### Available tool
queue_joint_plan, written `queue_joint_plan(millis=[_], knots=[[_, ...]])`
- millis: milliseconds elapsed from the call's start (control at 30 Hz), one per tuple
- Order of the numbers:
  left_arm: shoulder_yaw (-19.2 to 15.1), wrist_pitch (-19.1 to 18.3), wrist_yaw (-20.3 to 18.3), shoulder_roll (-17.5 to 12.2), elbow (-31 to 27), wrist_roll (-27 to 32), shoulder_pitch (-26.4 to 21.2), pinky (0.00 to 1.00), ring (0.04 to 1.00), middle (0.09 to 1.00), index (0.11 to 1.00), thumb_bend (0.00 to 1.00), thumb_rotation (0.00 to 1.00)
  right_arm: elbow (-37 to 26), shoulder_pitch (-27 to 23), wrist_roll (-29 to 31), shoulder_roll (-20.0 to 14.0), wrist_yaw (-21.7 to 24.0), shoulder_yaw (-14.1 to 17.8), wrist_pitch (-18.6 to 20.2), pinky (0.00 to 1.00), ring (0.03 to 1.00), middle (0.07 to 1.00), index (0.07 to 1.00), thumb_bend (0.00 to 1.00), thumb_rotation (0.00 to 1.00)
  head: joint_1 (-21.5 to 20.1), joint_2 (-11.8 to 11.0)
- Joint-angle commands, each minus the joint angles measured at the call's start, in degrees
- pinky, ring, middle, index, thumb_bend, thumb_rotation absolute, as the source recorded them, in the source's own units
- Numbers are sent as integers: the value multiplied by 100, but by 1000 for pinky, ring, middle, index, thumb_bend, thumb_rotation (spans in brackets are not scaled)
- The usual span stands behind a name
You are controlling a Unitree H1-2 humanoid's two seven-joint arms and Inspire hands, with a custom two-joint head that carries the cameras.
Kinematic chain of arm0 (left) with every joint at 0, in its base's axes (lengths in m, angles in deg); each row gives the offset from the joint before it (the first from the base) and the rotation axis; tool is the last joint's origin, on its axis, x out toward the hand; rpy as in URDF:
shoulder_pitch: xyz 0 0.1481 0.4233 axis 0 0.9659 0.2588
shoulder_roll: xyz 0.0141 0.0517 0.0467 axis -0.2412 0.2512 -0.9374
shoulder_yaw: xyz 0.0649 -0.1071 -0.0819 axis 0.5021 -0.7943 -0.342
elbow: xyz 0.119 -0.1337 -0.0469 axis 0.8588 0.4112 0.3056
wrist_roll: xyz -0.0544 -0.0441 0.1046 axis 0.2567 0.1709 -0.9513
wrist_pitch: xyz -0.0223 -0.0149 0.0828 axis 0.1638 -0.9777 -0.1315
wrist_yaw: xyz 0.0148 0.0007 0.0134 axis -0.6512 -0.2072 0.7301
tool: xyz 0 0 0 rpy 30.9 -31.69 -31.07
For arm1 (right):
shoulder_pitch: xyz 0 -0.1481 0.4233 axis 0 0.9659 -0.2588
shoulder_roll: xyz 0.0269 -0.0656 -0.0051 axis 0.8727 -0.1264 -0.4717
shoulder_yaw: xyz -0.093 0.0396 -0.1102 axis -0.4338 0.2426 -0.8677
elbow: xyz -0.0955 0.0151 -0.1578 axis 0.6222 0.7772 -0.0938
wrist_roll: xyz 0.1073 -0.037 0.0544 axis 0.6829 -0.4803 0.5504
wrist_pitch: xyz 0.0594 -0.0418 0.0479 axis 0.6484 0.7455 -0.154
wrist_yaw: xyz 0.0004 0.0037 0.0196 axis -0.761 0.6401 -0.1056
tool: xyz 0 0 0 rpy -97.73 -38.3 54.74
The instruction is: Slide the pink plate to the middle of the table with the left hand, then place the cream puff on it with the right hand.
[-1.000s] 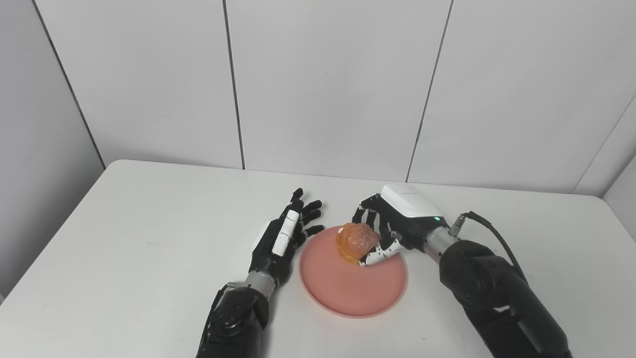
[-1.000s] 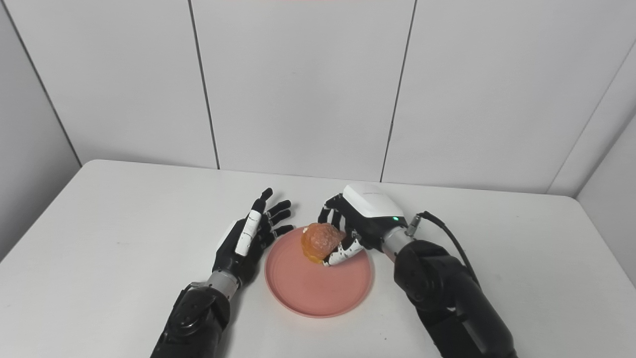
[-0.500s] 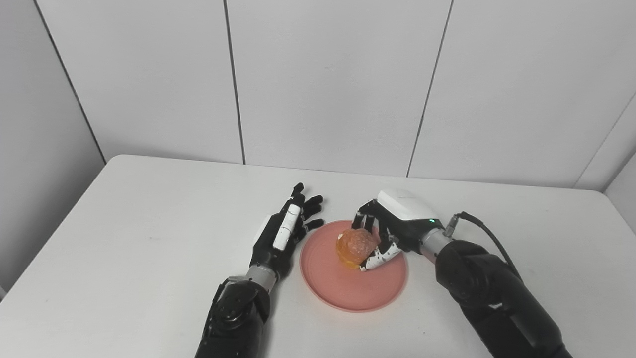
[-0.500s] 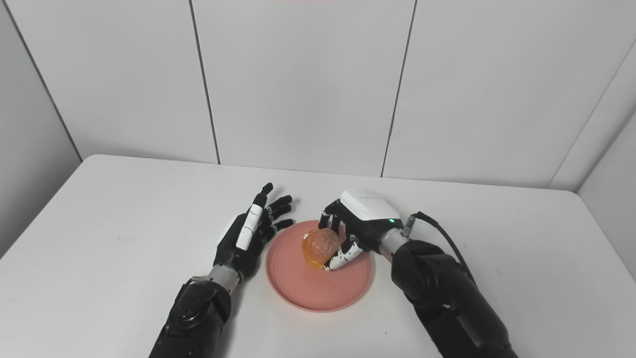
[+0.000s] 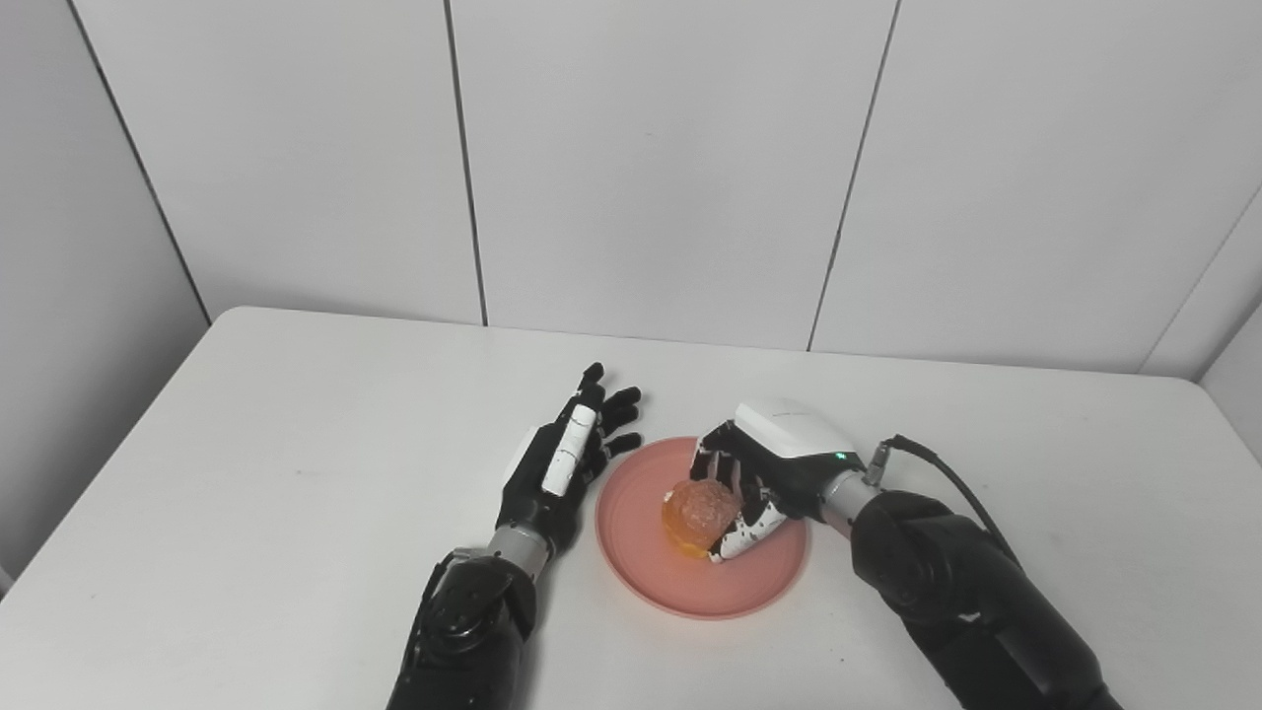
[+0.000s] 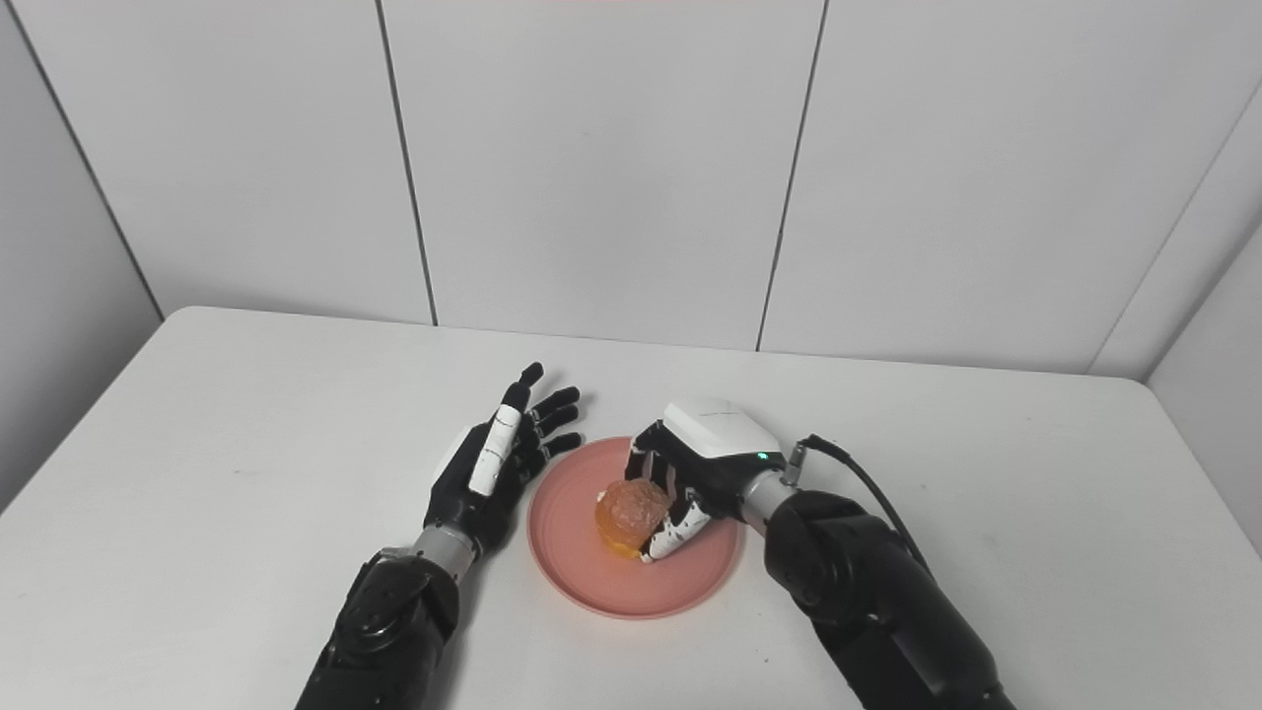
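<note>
I see the round pink plate point(image 5: 680, 582) lying flat near the middle of the white bench point(image 5: 246, 473), and the orange-brown cream puff point(image 5: 698, 511) sits low over its centre.

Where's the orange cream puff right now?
The orange cream puff is near the middle of the round pink plate at the table's centre, gripped by the right hand; the open left hand rests just left of the plate.

Both arms point(image 5: 463, 631) glossy black, jointed, with silver wrist collars. Left hand point(image 5: 557, 473) black with a white strip. Right hand point(image 5: 764, 468) black, white back shell, green light, black cable point(image 5: 937, 473) at the wrist.
</note>
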Motion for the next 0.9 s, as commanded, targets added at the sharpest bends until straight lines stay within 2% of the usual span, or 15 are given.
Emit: queue_joint_plan(millis=[0,33,233,300,467,500,533,567,667,800,867], knots=[[6,-360,75,34,124,-7,124,817,893,868,979,900,832,-102,-274,-9,-48,41,10,-176,334,420,463,496,530,4,5,4],[7,-358,73,33,125,-8,124,818,892,866,979,906,832,-112,-277,-17,-51,61,3,-166,367,451,479,491,530,6,-3,7],[-3,-330,76,24,161,-9,120,811,892,862,974,896,828,-177,-277,-44,-57,162,24,-53,426,504,492,491,529,8,-36,-8],[5,-336,73,16,168,-20,116,808,891,866,975,896,831,-190,-280,-55,-65,178,34,-44,439,516,555,492,524,122,-38,-11],[-5,-333,45,13,185,14,97,811,894,866,976,902,826,-235,-278,-82,-92,160,70,-51,435,516,571,494,523,154,-47,-25],[-6,-338,49,11,186,11,91,818,895,865,975,904,826,-257,-280,-84,-104,174,82,-34,446,537,600,566,796,233,-48,-25],[-8,-342,53,9,188,8,85,819,895,866,974,905,827,-276,-284,-92,-116,194,90,-20,455,553,619,593,895,262,-51,-28],[-10,-348,58,9,185,7,80,820,895,866,974,905,827,-303,-290,-110,-134,232,90,2,468,578,642,615,947,282,-54,-30],[1,-351,62,0,181,-13,74,809,891,865,972,903,832,-406,-296,-167,-194,375,83,53,552,719,764,694,999,338,-57,-36],[3,-369,45,-4,164,4,75,814,893,867,972,894,830,-527,-302,-219,-258,541,108,72,598,783,823,737,1000,373,-63,-34],[-5,-361,22,-6,192,29,63,829,898,869,975,894,827,-585,-314,-241,-282,547,140,34,595,785,825,750,1000,384,-80,-38]])
